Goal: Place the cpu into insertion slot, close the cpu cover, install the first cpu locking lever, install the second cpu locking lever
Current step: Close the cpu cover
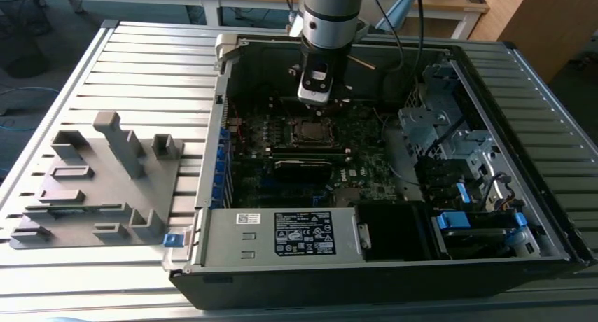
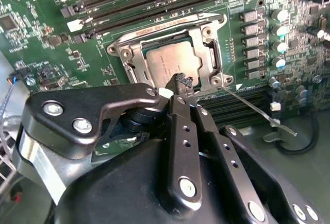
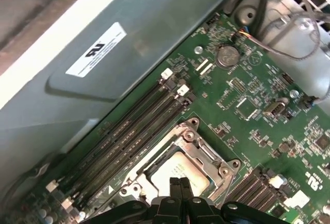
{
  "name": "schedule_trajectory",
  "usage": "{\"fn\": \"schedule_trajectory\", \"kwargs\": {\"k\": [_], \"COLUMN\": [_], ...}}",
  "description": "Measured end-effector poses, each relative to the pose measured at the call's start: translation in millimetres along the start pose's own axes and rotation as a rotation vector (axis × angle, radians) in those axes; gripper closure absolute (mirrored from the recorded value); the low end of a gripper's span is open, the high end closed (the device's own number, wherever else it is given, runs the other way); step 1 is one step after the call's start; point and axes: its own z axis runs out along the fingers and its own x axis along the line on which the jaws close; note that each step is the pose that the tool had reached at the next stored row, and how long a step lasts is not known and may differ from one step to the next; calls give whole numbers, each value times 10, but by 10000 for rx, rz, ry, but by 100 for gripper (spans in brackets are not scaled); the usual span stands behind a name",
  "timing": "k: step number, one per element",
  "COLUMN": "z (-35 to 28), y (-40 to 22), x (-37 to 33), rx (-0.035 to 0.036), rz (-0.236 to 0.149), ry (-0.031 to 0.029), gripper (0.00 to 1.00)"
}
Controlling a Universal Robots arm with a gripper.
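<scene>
- Cpu (image 2: 167, 62) lies flat in the slot (image 1: 309, 131), at the far middle of the board (image 1: 369, 161) inside the open case (image 1: 374, 276).
- Cover (image 2: 135, 59) lies down over it, framing the grey top.
- Gripper (image 2: 180, 81) hangs just above the cover's edge, its fingers clenched together.
- Lever (image 2: 258, 112) sticks out sideways from a socket corner, perhaps not latched.
- Grey fixture (image 1: 103, 182) sits on the table, well left of the case in the exterior view.

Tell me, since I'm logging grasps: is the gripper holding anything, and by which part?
Nothing seems held. The gripper is shut on nothing, its tips close over the cpu, which sits under the closed cpu cover.
</scene>
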Motion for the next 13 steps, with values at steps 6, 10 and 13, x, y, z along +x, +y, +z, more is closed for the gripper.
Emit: {"fn": "schedule_trajectory", "kwargs": {"k": [6, 10, 13], "z": [0, 0, 0], "y": [0, 0, 0], "x": [0, 0, 0], "rx": [2, 3, 4], "rz": [-768, -1293, -1612], "ry": [31, 52, 64], "gripper": [89, 89, 89]}}
